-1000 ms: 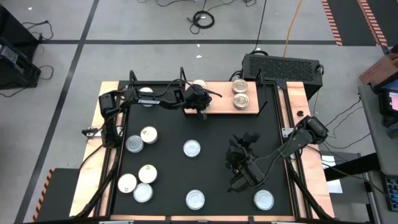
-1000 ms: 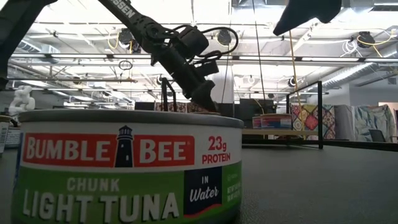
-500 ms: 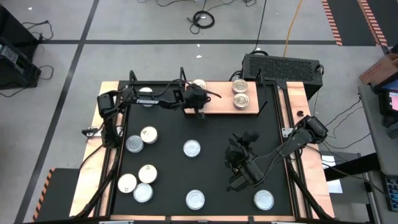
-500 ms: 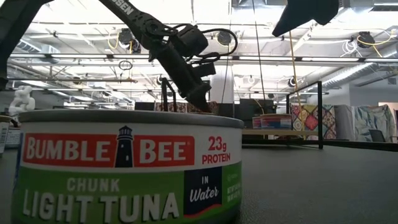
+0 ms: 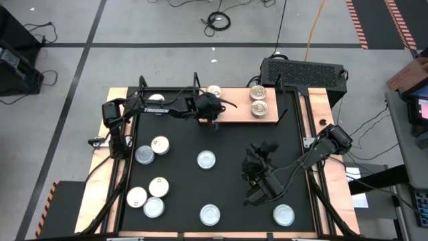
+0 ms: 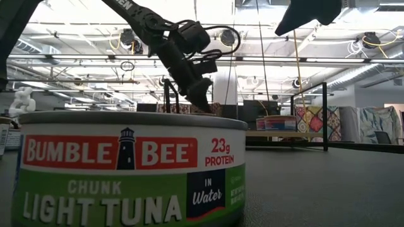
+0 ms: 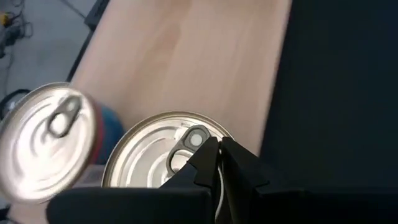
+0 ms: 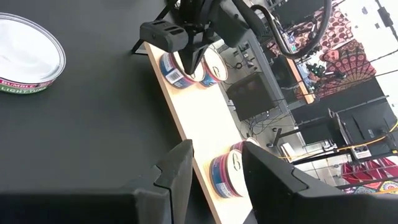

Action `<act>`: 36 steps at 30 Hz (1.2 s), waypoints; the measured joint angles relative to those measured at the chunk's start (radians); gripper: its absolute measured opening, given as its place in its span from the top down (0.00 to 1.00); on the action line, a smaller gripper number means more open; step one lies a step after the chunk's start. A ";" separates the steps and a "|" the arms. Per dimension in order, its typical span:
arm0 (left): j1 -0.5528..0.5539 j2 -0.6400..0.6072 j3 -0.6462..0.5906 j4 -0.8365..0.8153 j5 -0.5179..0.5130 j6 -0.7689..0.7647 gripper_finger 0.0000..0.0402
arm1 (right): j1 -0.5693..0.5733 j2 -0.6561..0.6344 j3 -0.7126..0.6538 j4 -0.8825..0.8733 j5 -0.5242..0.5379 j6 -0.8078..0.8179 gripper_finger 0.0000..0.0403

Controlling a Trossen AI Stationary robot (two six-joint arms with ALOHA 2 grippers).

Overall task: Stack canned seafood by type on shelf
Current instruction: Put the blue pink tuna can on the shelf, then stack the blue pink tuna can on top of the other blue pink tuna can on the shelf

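Note:
The shelf [image 5: 235, 112] is a light-wood board at the mat's far edge. My left gripper [image 5: 211, 115] is shut and points down over its left part, above a silver-topped tin [image 7: 149, 149] with a pull tab. A second tin [image 7: 40, 146] stands beside it. Two gold-topped tins [image 5: 258, 100] rest on the shelf's right part. My right gripper [image 5: 258, 159] hovers open over the mat's right half, with nothing between its fingers [image 8: 180, 171]. Several cream and silver tins [image 5: 148, 150] sit flat on the mat. My left gripper [image 7: 219, 163] has its shut fingertips over the tin's top, right beside the pull tab [image 7: 186, 142], coming from above. I cannot tell whether they touch the tin. The tin stands flat on the shelf.
Thin black posts [image 6: 325, 116] rise at the shelf's edges. A Bumble Bee tuna tin [image 6: 126, 170] sits close to the low camera at the mat's near edge. More tins lie along the near edge [image 5: 210, 214] and at mid-mat [image 5: 206, 159]. A black box [image 5: 304, 70] stands behind the shelf.
My left gripper has edged toward the table's left and a little upward above the shelf's left part. Its fingers have stayed as they were. The tins have kept their places.

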 joint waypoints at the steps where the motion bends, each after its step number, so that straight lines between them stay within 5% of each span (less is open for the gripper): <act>1: -0.004 0.000 0.003 0.010 0.008 -0.001 0.93 | 0.000 0.000 0.000 0.000 0.000 0.000 0.67; 11: -0.035 -0.103 0.102 -0.078 -0.040 0.025 0.93 | 0.000 0.000 0.000 0.000 0.000 -0.007 0.67; 19: -0.037 -0.406 0.153 -0.462 -0.040 -0.012 0.93 | 0.000 0.000 0.000 0.011 -0.001 -0.012 0.67; 28: 0.173 -0.658 0.151 -0.840 -0.038 -0.202 0.93 | -0.001 0.000 0.000 0.079 0.002 -0.037 0.67; 36: 0.305 -0.660 -0.046 -0.904 -0.010 -0.030 0.93 | -0.047 0.003 -0.004 0.335 0.003 -0.235 0.67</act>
